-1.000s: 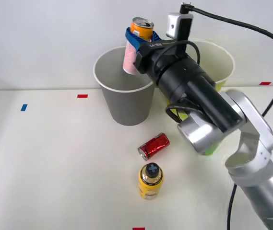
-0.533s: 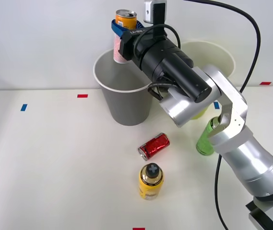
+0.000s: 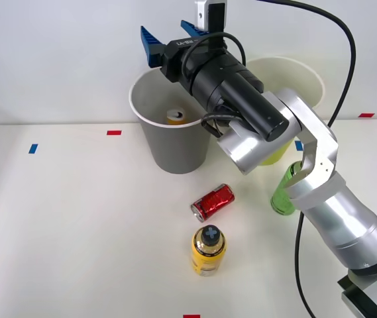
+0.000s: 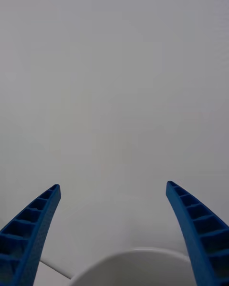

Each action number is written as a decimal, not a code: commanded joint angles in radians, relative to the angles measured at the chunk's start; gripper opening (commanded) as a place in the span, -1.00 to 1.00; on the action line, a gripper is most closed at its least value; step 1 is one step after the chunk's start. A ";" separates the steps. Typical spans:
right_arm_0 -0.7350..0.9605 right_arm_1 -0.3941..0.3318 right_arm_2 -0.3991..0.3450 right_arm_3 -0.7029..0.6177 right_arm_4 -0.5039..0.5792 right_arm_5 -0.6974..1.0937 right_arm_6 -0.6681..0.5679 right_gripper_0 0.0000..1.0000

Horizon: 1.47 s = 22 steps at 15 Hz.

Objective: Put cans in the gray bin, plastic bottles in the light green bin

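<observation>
My right gripper (image 3: 169,38) hangs open above the gray bin (image 3: 175,146), with nothing between its blue fingers (image 4: 29,233). Inside that bin lies the orange-and-pink can (image 3: 174,117), only its top end showing. The shiny red can (image 3: 213,201) lies on its side on the table in front of the bin. Nearer the front stands the yellow bottle (image 3: 208,250) with its black cross-marked cap. A green bottle (image 3: 285,189) stands to the right, partly behind my arm. The light green bin (image 3: 299,79) sits behind the arm, mostly hidden. The wrist view catches a curved white rim (image 4: 133,262).
Small red (image 3: 114,132) and blue (image 3: 33,148) tape marks dot the white table. A plain white wall stands behind the bins. My arm's black forearm and silver elbow (image 3: 254,142) reach across in front of the light green bin.
My gripper has opened and let go of the orange-and-pink can, which has dropped into the gray bin. The arm swung left over the bin beforehand, uncovering the green bottle.
</observation>
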 commanded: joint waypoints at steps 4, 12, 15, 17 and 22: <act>0.002 -0.007 0.000 0.001 0.012 -0.025 0.003 1.00; 0.179 -0.171 -0.057 -0.200 -0.049 -0.189 -0.030 1.00; 0.399 -0.226 -0.136 -0.433 -0.144 -0.189 -0.037 1.00; 0.554 -0.238 -0.185 -0.564 -0.153 -0.190 -0.039 1.00; 0.954 -0.243 -0.342 -0.791 -0.073 -0.204 -0.039 1.00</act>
